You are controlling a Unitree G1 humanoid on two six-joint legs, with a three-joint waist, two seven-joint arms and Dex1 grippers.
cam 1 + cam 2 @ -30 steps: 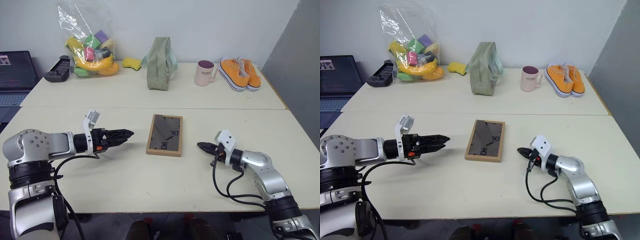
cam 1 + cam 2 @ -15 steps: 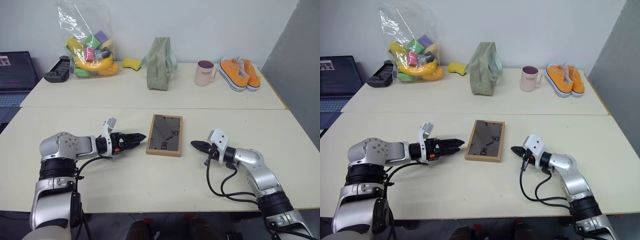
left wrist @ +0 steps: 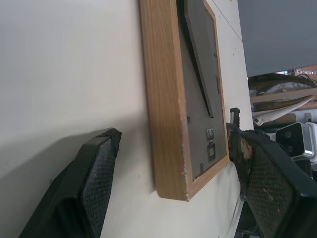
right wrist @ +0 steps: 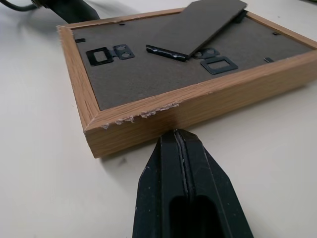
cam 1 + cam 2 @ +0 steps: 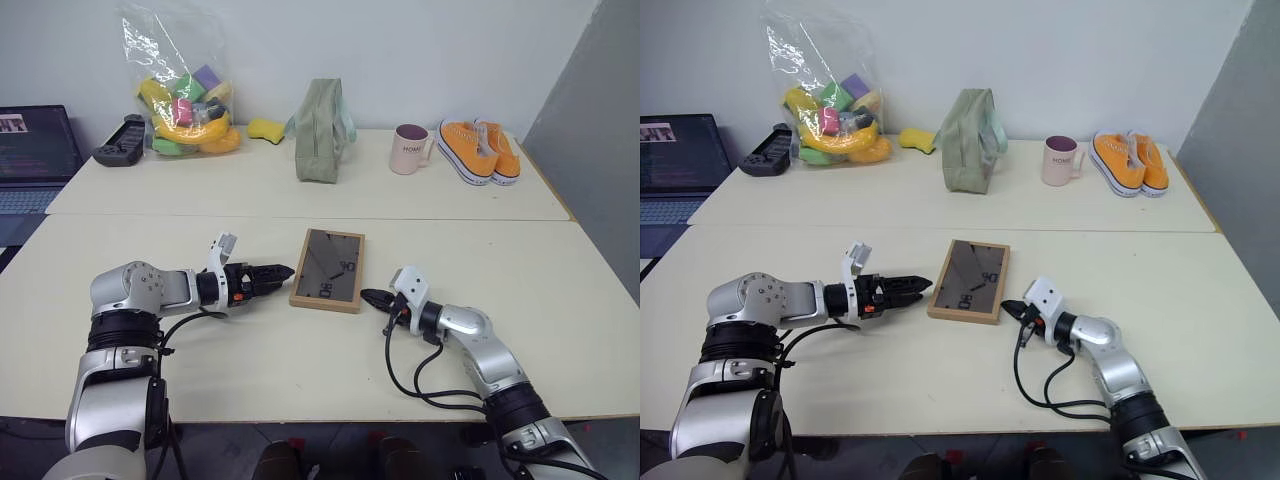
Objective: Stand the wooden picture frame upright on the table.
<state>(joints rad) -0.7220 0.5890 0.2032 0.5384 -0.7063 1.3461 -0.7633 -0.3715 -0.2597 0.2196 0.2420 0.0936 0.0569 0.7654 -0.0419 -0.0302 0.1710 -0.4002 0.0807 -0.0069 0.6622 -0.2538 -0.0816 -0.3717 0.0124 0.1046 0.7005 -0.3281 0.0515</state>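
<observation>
The wooden picture frame [image 5: 328,270] lies flat on the table [image 5: 250,350], dark back and folded stand [image 4: 198,27] facing up. My left gripper [image 5: 281,271] is open and level at the frame's left edge. In the left wrist view its fingers [image 3: 91,183] stand wide apart, and the frame's corner [image 3: 171,148] lies just ahead between them. My right gripper [image 5: 368,297] is shut, low over the table, at the frame's near right corner. In the right wrist view its closed tip [image 4: 179,136] is right against the frame's chipped wooden side [image 4: 148,116]; I cannot tell whether it touches.
On the far table stand an olive-green bag [image 5: 320,128], a pink mug [image 5: 408,147], orange shoes [image 5: 480,148], a plastic bag of toys [image 5: 182,95], a yellow sponge [image 5: 264,128] and a black controller [image 5: 118,140]. A laptop [image 5: 35,150] sits far left. A seam [image 5: 450,219] divides the two tables.
My left gripper came down and right to the frame's left edge. My right gripper slid left to the frame's near right corner. The frame has not moved.
</observation>
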